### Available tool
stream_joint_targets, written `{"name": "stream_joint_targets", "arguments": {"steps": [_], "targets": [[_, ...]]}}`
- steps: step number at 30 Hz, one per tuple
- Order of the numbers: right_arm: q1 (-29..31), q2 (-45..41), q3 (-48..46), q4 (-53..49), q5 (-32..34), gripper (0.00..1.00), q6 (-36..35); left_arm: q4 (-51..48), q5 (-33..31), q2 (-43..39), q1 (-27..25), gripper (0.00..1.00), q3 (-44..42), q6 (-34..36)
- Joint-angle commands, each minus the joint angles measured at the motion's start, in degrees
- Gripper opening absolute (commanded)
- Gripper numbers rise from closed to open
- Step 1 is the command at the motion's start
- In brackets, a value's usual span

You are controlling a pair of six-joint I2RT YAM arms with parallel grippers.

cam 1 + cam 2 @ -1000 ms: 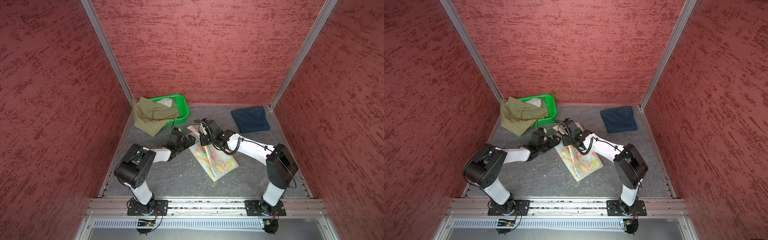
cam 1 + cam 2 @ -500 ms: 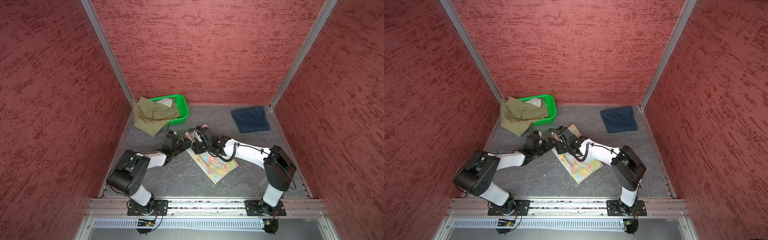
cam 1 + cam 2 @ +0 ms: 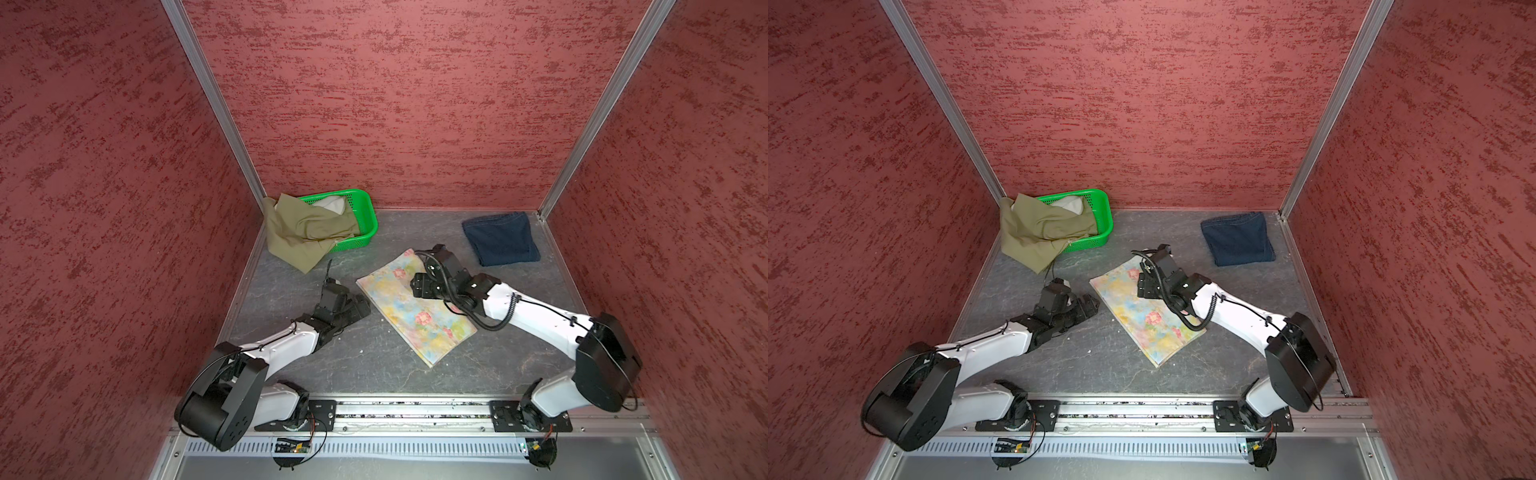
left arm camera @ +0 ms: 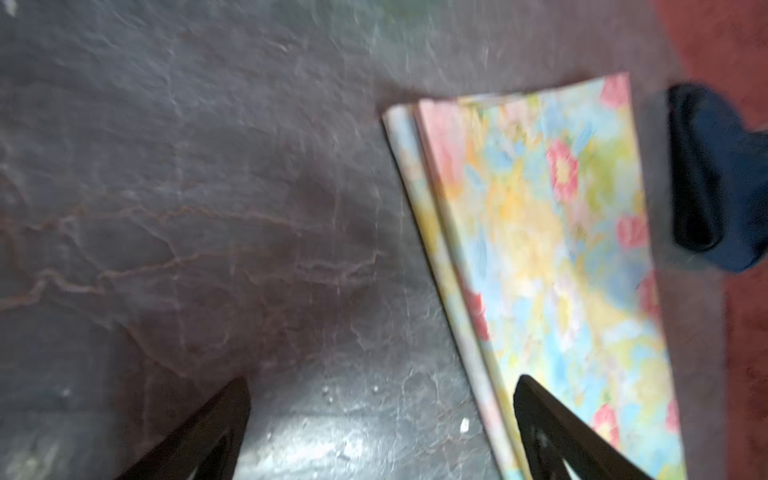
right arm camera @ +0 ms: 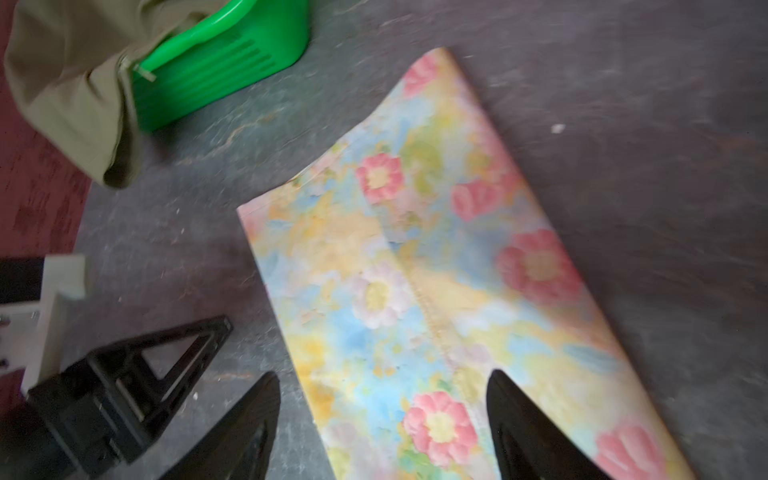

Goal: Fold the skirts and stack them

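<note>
The pale floral skirt (image 3: 415,309) (image 3: 1144,318) lies folded into a long strip mid-table, also seen in the wrist views (image 4: 540,249) (image 5: 415,270). My right gripper (image 3: 419,286) (image 5: 382,378) hovers open over it, gripping nothing. Just left of the strip, my left gripper (image 3: 363,308) (image 3: 1091,302) (image 4: 382,386) is open and empty above bare table. The dark denim skirt (image 3: 500,244) (image 3: 1237,239) lies folded at the back right. The olive skirt (image 3: 303,232) (image 3: 1038,232) (image 5: 70,83) drapes crumpled over the basket's side.
A green perforated basket (image 3: 368,216) (image 3: 1106,216) (image 5: 224,62) stands at the back left with a pale cloth inside. Red textured walls close in the left, back and right sides. A metal rail (image 3: 415,409) runs along the front edge.
My right gripper has opened and let go of the floral skirt, which now lies folded flat. Both grippers have drawn apart, the left one back to the left.
</note>
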Motion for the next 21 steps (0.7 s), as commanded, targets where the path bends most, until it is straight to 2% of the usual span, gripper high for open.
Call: {"name": "stream_joint_targets", "arguments": {"steps": [1, 5, 9, 13, 18, 21], "targets": [[-2.6, -6.2, -4.9, -4.0, 4.2, 0.79, 9.7, -11.7, -5.7, 5.9, -3.1, 0.99, 7.9, 7.8], [-3.5, -13.5, -11.3, -6.0, 4.4, 0.78, 18.1, -14.6, -8.6, 13.8, -4.8, 0.99, 15.0, 11.4], [-3.5, -18.1, -17.0, -7.3, 2.3, 0.77, 26.8, -17.1, -12.6, 17.0, -7.0, 1.00, 19.0, 12.4], [-3.4, -22.2, -22.2, -7.9, 1.2, 0.75, 33.2, -19.1, -16.8, 15.5, -8.9, 0.99, 19.7, 12.6], [-3.3, -26.5, -27.8, -7.1, -2.1, 0.73, 38.4, -19.5, -18.5, 11.1, -8.8, 1.00, 18.1, 12.8], [-3.2, -27.2, -31.7, -3.2, -5.6, 0.72, 41.1, -20.4, -19.0, 9.6, -8.5, 1.00, 18.2, 13.2]]}}
